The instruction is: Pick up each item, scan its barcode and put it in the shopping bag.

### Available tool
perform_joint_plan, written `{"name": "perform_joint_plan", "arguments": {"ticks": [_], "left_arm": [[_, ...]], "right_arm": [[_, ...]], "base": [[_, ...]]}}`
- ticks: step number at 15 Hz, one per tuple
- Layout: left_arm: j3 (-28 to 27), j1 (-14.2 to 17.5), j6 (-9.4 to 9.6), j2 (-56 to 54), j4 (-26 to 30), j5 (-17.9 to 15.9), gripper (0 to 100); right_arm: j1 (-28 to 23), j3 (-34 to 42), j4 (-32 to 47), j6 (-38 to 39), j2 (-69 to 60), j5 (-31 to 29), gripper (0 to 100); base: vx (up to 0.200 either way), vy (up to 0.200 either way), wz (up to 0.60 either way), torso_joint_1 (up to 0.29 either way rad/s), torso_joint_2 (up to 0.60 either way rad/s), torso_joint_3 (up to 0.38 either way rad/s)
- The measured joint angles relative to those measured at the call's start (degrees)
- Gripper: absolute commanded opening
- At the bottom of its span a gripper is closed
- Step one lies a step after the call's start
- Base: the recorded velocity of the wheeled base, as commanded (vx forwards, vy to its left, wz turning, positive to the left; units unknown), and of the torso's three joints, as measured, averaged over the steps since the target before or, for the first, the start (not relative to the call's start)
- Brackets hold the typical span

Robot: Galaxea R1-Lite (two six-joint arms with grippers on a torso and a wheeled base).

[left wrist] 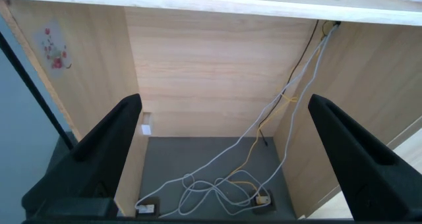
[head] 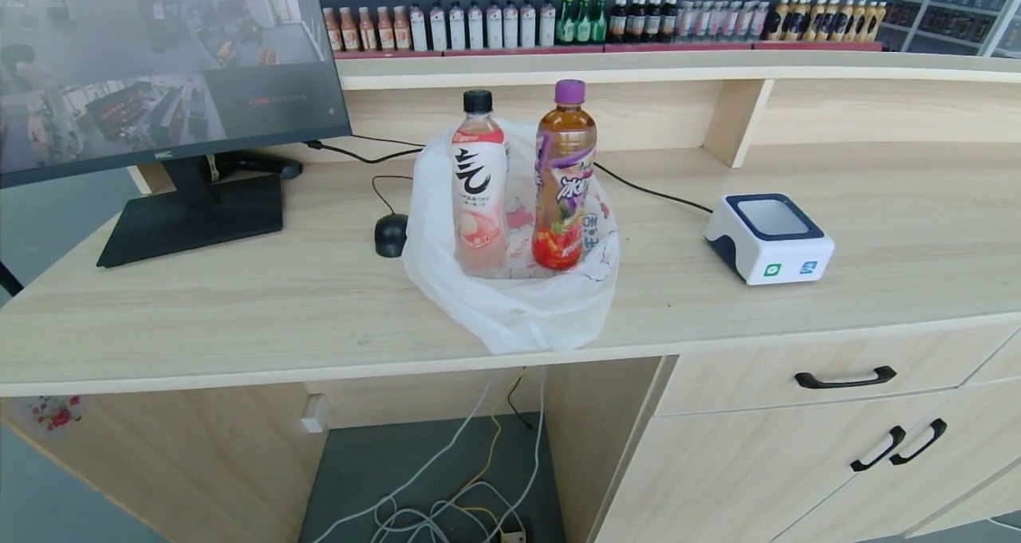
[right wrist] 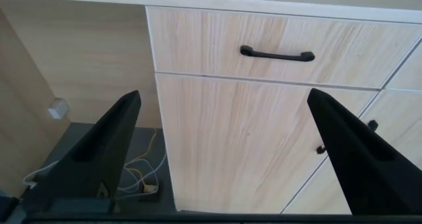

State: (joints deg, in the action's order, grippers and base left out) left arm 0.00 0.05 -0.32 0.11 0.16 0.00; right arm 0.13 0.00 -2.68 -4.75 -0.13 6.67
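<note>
The left tool (left wrist: pixel 224 105) is spread wide and empty, low before the cables (left wrist: pixel 217 184) under the table (head: pixel 239 304). The right tool (right wrist: pixel 224 95) is also wide open and empty, facing a drawer (right wrist: pixel 198 43). On the table, from the left, are a monitor (head: pixel 159 57) and a mouse (head: pixel 391 234). Next comes the shopping bag (head: pixel 518 312), with a pink bottle (head: pixel 481 200) and a purple-capped bottle (head: pixel 565 184) upright inside. The scanner (head: pixel 770 236) sits apart.

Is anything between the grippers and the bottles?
Yes. The left gripper and right gripper sit open below the countertop. Its front edge lies between them and the pink bottle and brown bottle, which stand in the bag.
</note>
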Motion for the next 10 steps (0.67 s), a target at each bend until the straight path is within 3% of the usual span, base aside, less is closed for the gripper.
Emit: {"name": "perform_joint_plan", "arguments": {"ticks": [10], "left_arm": [[0.0, 0.0, -0.01, 0.0, -0.1, 0.0, 100]], "right_arm": [[0.0, 0.0, 0.0, 0.0, 0.0, -0.1, 100]], "base": [[0.000, -0.200, 0.00, 0.000, 0.00, 0.002]]}}
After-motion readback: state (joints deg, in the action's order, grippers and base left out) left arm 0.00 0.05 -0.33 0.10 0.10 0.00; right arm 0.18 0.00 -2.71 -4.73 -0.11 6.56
